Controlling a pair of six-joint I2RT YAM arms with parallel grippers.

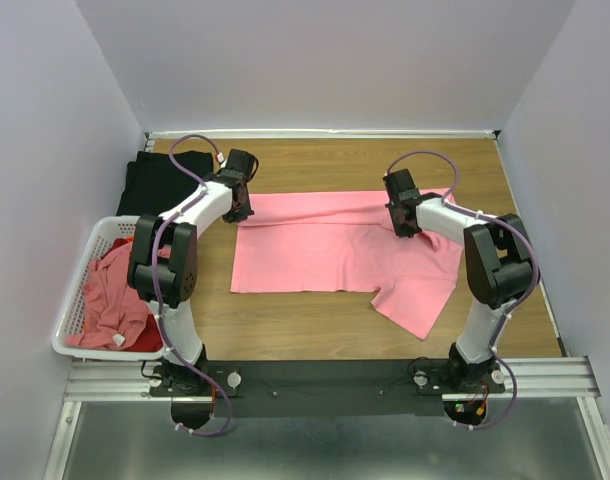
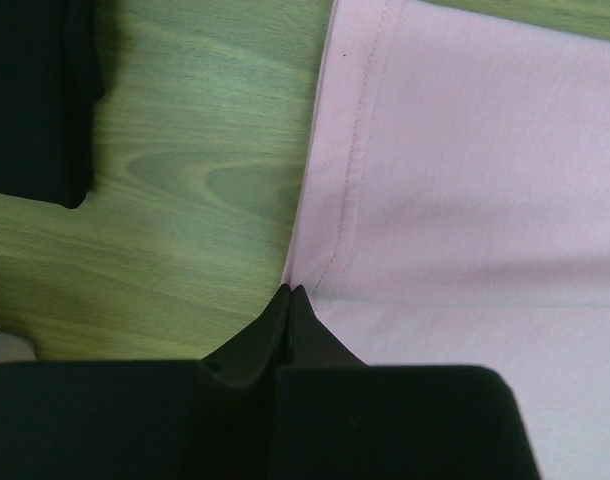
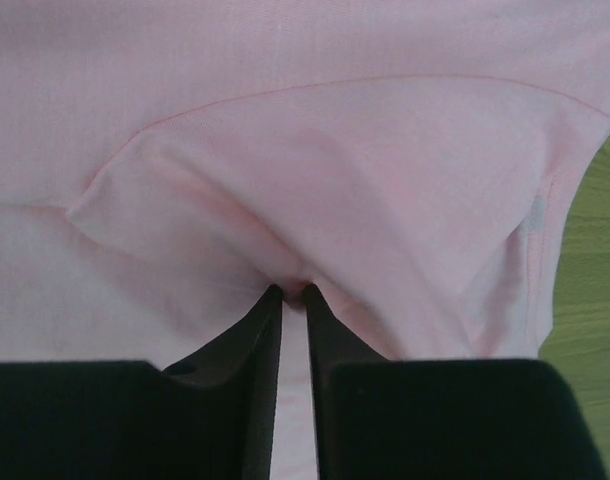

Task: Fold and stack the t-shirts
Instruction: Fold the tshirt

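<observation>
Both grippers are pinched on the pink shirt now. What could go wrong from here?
1. The left gripper pinches only the hem edge of the pink shirt, so the cloth may slip out on lifting.
2. The right gripper holds a puckered bunch, so the fold could come out skewed.
3. The near sleeve lies splayed and may trail.

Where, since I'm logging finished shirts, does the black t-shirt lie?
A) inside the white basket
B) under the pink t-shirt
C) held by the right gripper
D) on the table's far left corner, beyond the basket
D: the black t-shirt rests on the table at its far left corner, beyond the white basket and apart from the spread pink t-shirt.
</observation>
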